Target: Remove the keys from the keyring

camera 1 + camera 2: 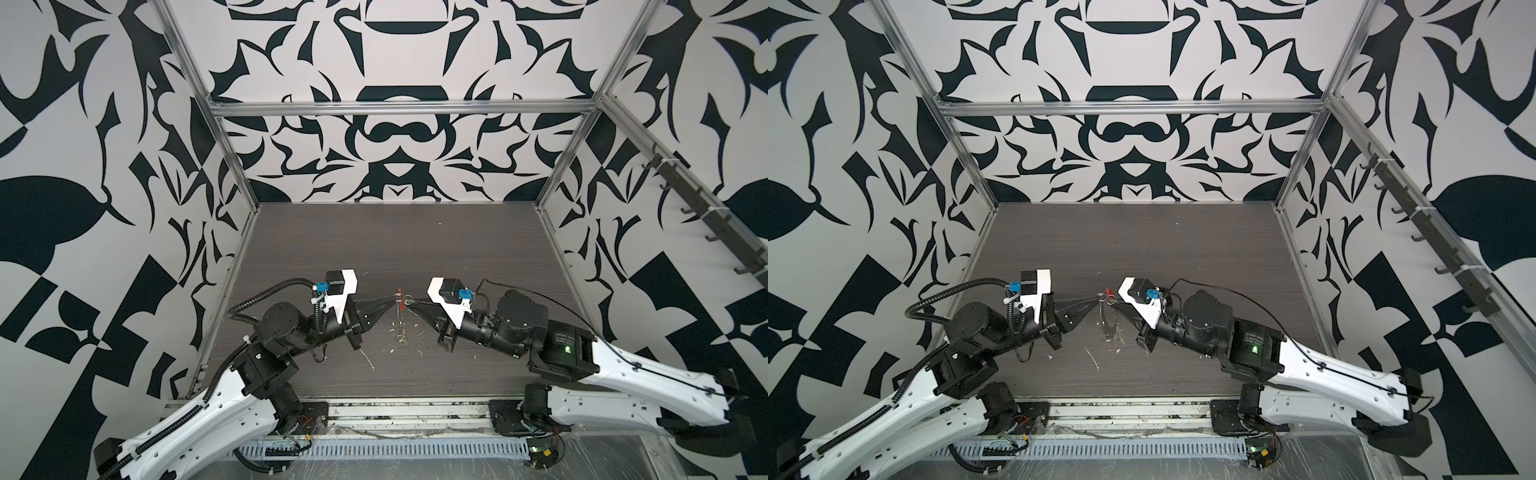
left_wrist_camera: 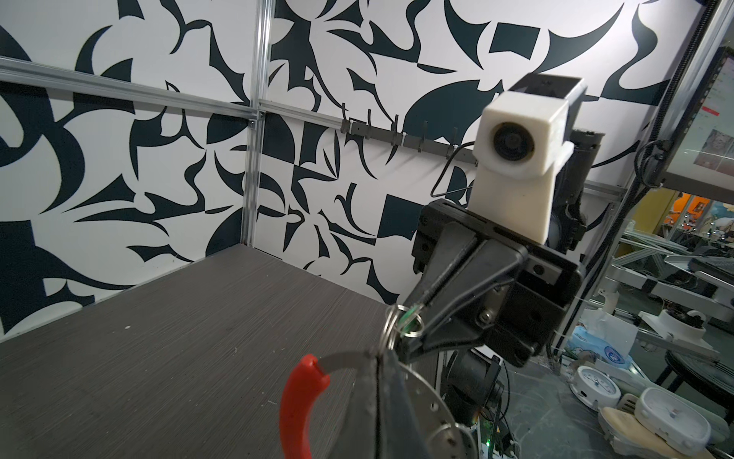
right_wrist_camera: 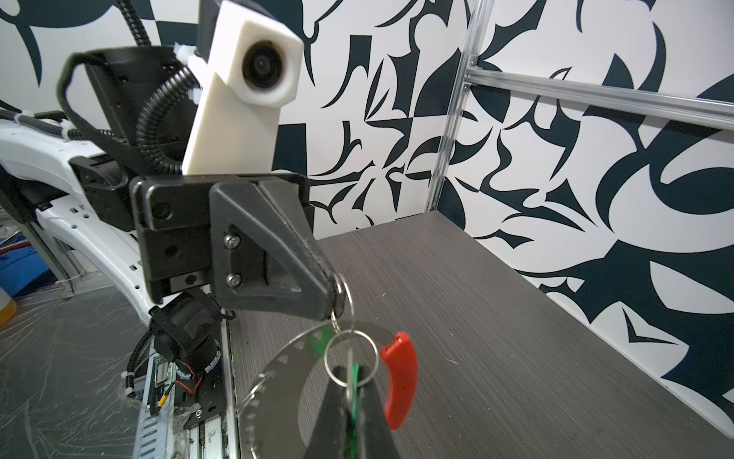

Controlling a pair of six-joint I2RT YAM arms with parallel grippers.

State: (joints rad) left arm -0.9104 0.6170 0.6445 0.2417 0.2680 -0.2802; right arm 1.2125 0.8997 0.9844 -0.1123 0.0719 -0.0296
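**Risks.** You have the keyring (image 3: 278,373) lifted clear of the bench (image 1: 374,249). It sits just below centre in both top views, hanging edge-on between the two tools, with its red section (image 3: 401,377) at the upper end.
- **Jamming:** if you draw the tools apart on the wrong line, the small split ring (image 3: 325,357) is likely to jam against the hoop instead of running toward its opening.
- **Twisting:** the thin band could twist or spring out of the grip under that load.
- **Dropping:** a slip at either tool would likely drop the whole assembly to the bench.
- **Collision:** the tools stand almost tip to tip, so any wrist rotation risks contact between them.

**Tool state.**
- **Left tool** (image 3: 335,300): pressed together, pinching at the hoop's rim where a second small ring sits. I cannot tell whether it bites the band alone or the ring with it.
- **Right tool** (image 2: 411,316): pressed together, pinching the green-tagged key (image 3: 354,381), low centre in the right wrist view. The split ring loops just above its fingertips, so this key is not yet off.
- **Yellow-tagged key:** not identified. A yellowish patch (image 1: 401,338) at the lower end of the hoop is too small to read.
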